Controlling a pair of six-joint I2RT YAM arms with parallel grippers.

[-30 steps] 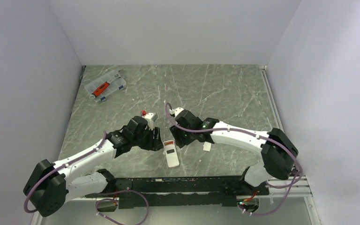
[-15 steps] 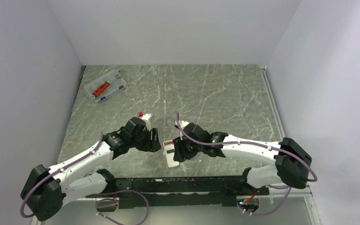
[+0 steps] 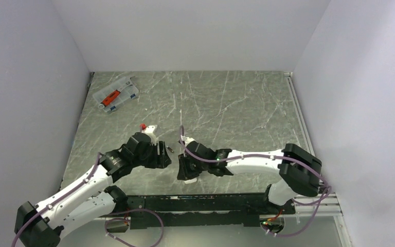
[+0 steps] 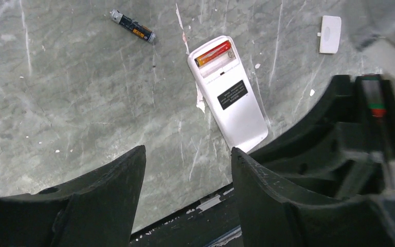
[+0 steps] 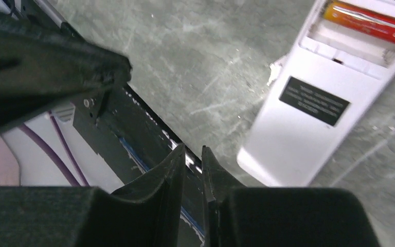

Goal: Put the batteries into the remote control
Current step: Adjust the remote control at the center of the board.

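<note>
The remote control (image 4: 231, 98) lies face down on the grey marbled table (image 4: 56, 92), and we get a good look at its plain white back with the dark label. The battery bay at its far end is uncovered. One battery (image 4: 213, 53), orange along its side, is seated in the bay's outer slot, while the slot next to it shows bare white plastic. The second battery (image 4: 132, 27) lies loose on the table, well apart from the remote control. On the remote's other side we spot a small white cover piece (image 4: 330, 34), also lying flat. The left gripper (image 4: 185, 159) hangs over the bare table to the left of the remote, fingers spread wide with nothing between them. The right gripper (image 5: 194, 152) has its fingers drawn almost together, with only a thin slit between them and nothing in it. It is poised over the table top, short of the black rail (image 5: 133, 134), just beside the remote's near corner. Up in the far left corner sits the clear organiser case (image 3: 115, 94).
</note>
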